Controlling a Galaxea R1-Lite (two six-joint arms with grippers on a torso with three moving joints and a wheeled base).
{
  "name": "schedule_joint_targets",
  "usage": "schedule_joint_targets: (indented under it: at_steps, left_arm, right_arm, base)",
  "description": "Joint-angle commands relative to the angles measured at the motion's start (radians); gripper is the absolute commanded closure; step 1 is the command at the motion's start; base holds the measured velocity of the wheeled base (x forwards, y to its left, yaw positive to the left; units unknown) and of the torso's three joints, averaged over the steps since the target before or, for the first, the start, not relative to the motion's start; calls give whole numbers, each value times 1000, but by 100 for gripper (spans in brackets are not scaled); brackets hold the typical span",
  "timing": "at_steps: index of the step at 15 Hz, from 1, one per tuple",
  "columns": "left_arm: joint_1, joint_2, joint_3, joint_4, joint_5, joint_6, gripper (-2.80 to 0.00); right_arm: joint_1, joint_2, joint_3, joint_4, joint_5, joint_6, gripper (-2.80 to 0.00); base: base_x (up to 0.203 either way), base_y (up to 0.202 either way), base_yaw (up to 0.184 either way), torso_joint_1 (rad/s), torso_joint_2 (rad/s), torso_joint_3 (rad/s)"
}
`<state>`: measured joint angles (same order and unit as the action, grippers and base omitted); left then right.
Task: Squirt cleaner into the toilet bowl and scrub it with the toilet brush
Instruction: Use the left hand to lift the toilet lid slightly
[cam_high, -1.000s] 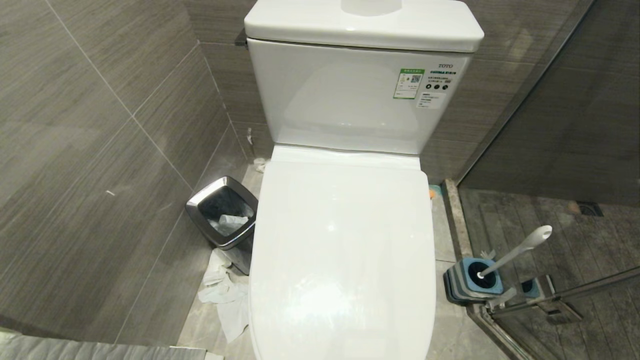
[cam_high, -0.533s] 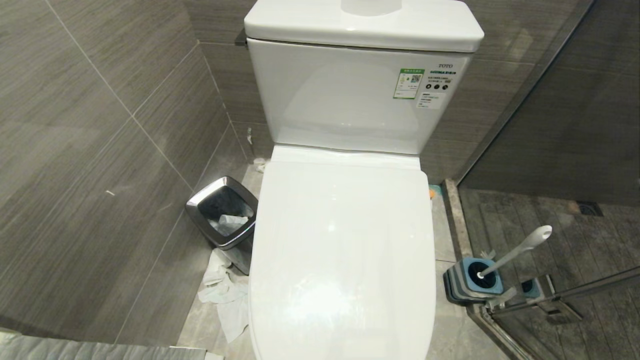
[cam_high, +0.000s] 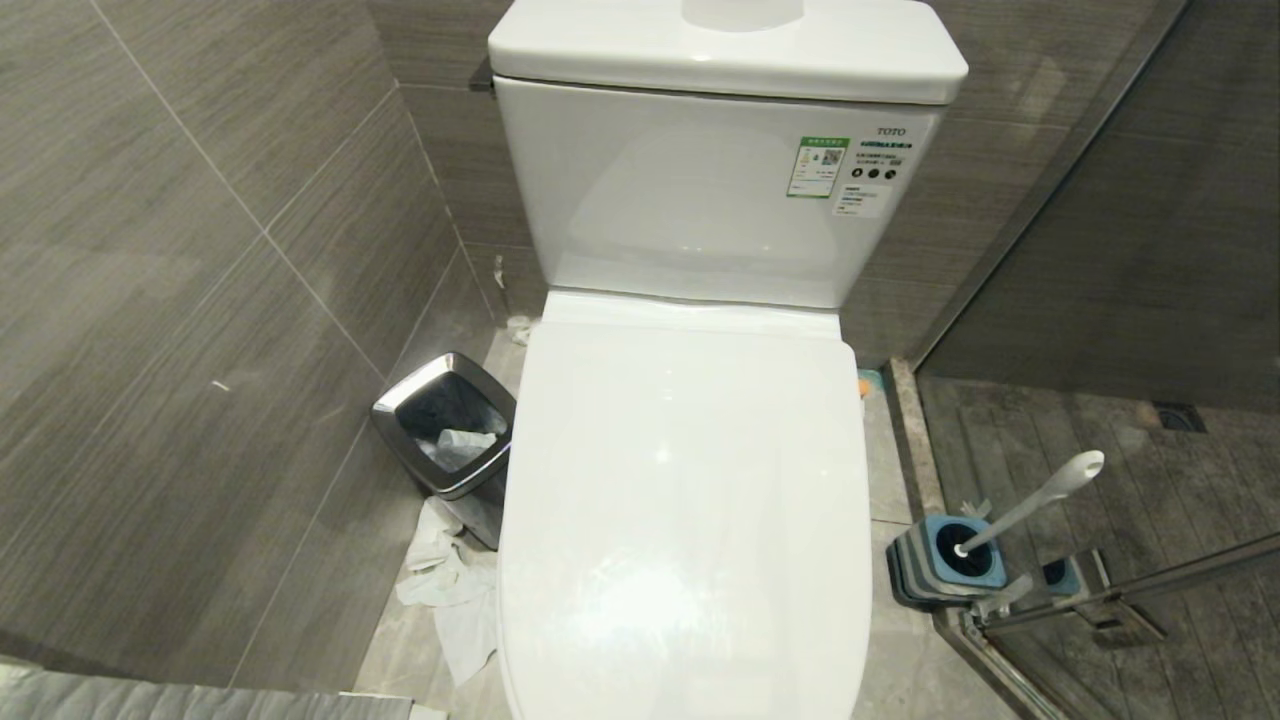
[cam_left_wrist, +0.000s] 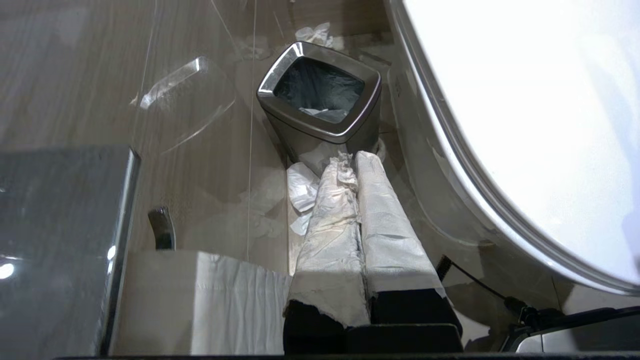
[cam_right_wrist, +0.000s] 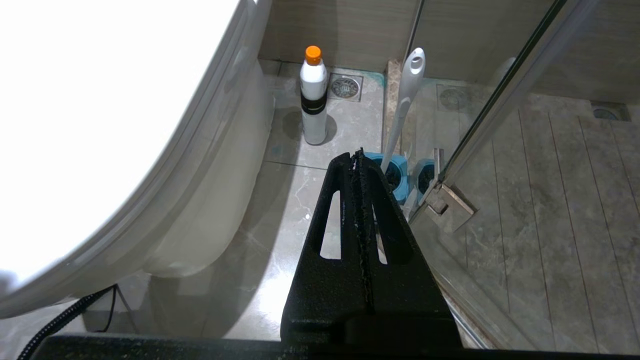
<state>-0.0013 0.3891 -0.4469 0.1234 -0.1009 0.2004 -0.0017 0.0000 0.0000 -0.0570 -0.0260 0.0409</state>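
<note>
- Toilet bowl (cam_high: 685, 500) sits lid-down.
- I see my left gripper (cam_left_wrist: 356, 160) closed and empty beside it, near the bin (cam_left_wrist: 320, 97).
- My right gripper (cam_right_wrist: 359, 157), closed and empty, points toward the toilet brush (cam_right_wrist: 404, 100).

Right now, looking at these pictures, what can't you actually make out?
- Inside of the toilet bowl: closed lid covers it in every view.
- Toilet brush bristle head: sunk in its blue holder.
- Label on the orange-capped bottle: too small, right wrist view.
- Both arms: outside the head view.
</note>
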Motion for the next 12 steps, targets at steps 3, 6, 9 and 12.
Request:
schedule_joint_targets:
  at_steps: [3, 6, 9, 12]
  left_arm:
    - [0, 143, -79, -14, -2, 3, 0]
    - [0, 186, -90, -63, -16, 5, 0]
    - [0, 227, -123, -64, -23, 10, 0]
    - [0, 294, -169, -65, -33, 10, 0]
  right_arm:
    - [0, 0, 26, -1, 0, 1, 0]
    - [0, 0, 25, -1, 0, 0, 0]
    - [0, 0, 26, -1, 0, 1, 0]
    - [0, 0, 26, -1, 0, 1, 0]
  base:
    - [0, 0, 0, 0, 0, 0]
    - [0, 0, 0, 0, 0, 0]
    - [0, 0, 0, 0, 0, 0]
    - [0, 0, 0, 0, 0, 0]
